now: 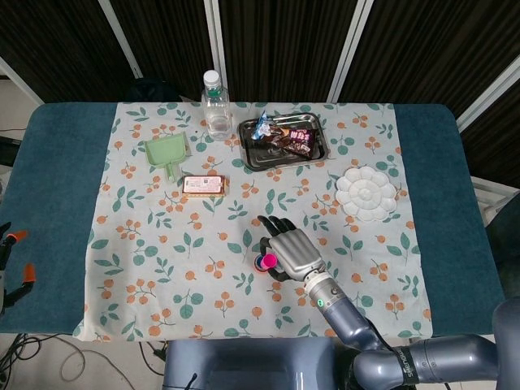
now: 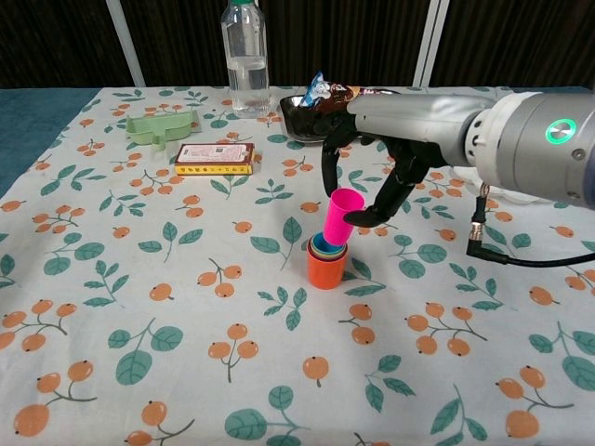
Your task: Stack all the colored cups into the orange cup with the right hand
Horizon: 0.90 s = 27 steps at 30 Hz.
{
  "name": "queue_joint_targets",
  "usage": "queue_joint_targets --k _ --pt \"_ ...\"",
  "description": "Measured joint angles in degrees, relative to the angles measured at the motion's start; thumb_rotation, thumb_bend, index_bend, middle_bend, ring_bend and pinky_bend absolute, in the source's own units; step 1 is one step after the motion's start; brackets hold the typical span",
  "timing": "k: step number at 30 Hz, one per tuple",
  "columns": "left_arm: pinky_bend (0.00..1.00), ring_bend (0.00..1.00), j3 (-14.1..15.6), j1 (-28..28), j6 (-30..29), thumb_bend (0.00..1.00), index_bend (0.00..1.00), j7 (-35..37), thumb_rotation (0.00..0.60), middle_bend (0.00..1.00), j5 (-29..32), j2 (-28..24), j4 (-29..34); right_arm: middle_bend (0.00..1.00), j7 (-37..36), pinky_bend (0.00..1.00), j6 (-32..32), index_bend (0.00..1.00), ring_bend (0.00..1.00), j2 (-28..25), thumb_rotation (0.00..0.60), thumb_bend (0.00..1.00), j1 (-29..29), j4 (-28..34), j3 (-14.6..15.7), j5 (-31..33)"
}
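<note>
Right hand [image 2: 372,163] metal-grey, dark fingers pinching glossy pink plastic cup [image 2: 340,216], tilted, its base just above orange cup [image 2: 326,268] near table centre. Orange cup tapered, smooth; nested inside it: one yellow, one green, one blue rim visible. Floral tablecloth [image 2: 139,307], matte. Far side: one clear plastic bottle [image 2: 245,60], one steel tray [image 1: 282,141].

Blue table [image 1: 57,187], floral cloth [image 1: 162,244] spread on top.

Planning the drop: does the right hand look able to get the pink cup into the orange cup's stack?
Probably yes. The right hand holds the pink cup tilted just above the orange cup; nothing lies between.
</note>
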State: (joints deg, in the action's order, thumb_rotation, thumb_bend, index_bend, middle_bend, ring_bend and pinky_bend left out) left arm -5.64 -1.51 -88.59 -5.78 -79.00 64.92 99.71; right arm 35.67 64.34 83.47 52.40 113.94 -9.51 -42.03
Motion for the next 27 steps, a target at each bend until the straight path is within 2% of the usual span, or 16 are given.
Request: queue_joint_targets --k 21,24,27 --pt "0.05 0.00 -0.1 -0.1 0.1 0.46 0.23 -0.1 0.600 0.06 0.2 0.0 -0.2 0.00 0.0 0.11 -0.1 0.54 0.02 3.1 0.600 0.39 0.3 -3.6 0.4 1.1" --pt "0.05 0.00 0.0 -0.1 0.1 0.46 0.23 -0.1 0.600 0.06 0.1 0.0 -0.2 0.00 0.0 0.12 -0.5 0.46 0.02 3.2 0.600 0.40 0.3 -3.8 0.6 1.2" --pt "0.05 0.00 -0.1 0.0 -0.1 0.46 0.23 0.0 0.600 0.06 0.2 0.0 -0.1 0.00 0.0 0.13 -0.9 0.24 0.02 3.3 0.600 0.40 0.4 -4.0 0.8 1.3"
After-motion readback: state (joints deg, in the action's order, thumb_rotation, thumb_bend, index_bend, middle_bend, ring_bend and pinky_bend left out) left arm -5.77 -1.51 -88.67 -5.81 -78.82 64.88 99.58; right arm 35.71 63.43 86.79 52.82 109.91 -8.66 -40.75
